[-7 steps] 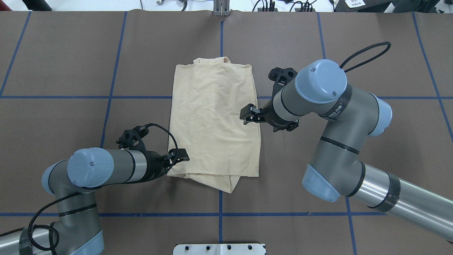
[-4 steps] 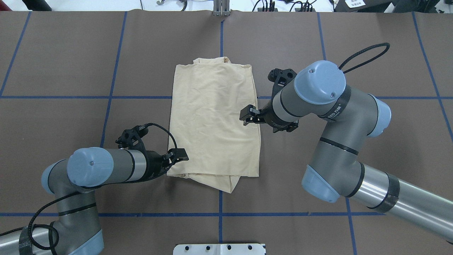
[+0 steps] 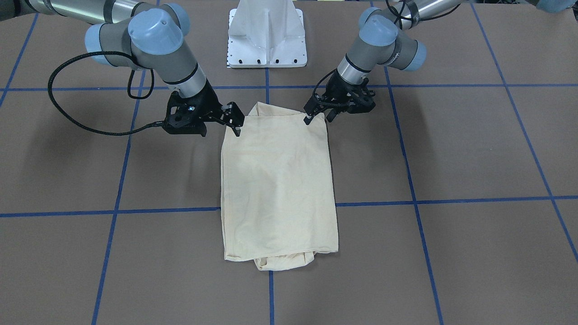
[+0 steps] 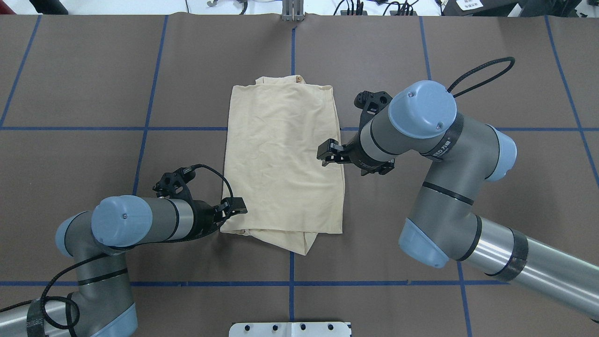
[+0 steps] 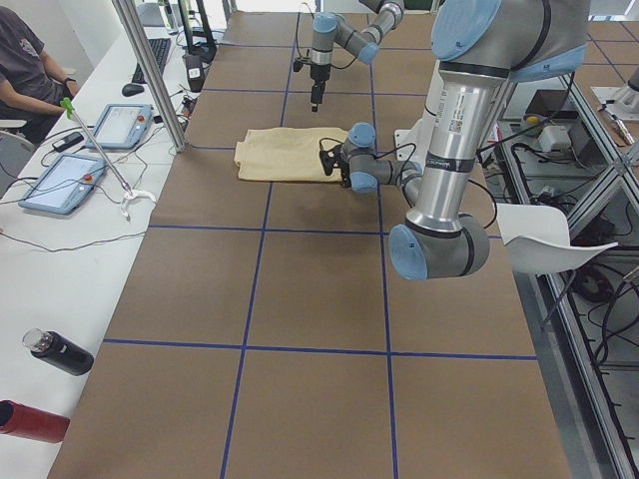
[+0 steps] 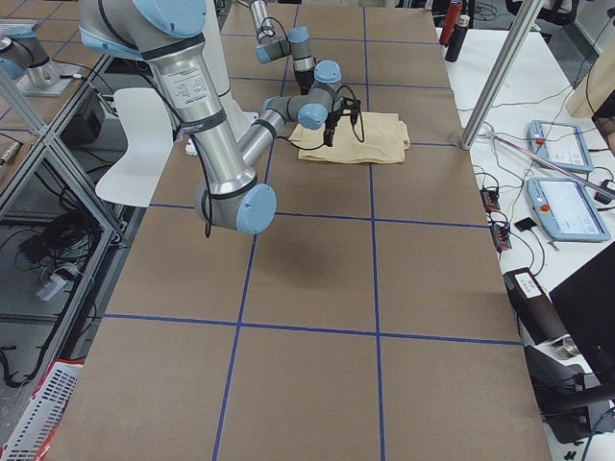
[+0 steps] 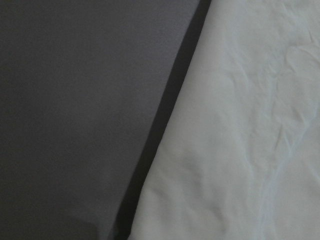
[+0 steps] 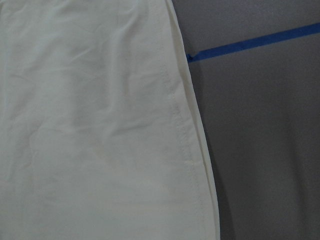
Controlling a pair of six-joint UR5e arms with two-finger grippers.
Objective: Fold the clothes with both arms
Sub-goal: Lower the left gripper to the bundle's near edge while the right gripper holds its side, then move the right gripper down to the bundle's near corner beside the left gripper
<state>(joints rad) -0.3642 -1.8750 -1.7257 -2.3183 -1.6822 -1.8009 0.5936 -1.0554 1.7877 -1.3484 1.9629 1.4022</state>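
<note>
Pincer L (image 4: 232, 208), pincer R (image 4: 326, 155) — both agape; soft creased cream T-shirt (image 4: 281, 159), rect fold.

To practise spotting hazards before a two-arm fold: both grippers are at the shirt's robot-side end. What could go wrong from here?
1. The left gripper sits low at the shirt corner; the right gripper hangs higher, so an uneven grab might skew the fold.
2. Tucked layers poke out at that end; pinching only the top layer might spill them.
</note>
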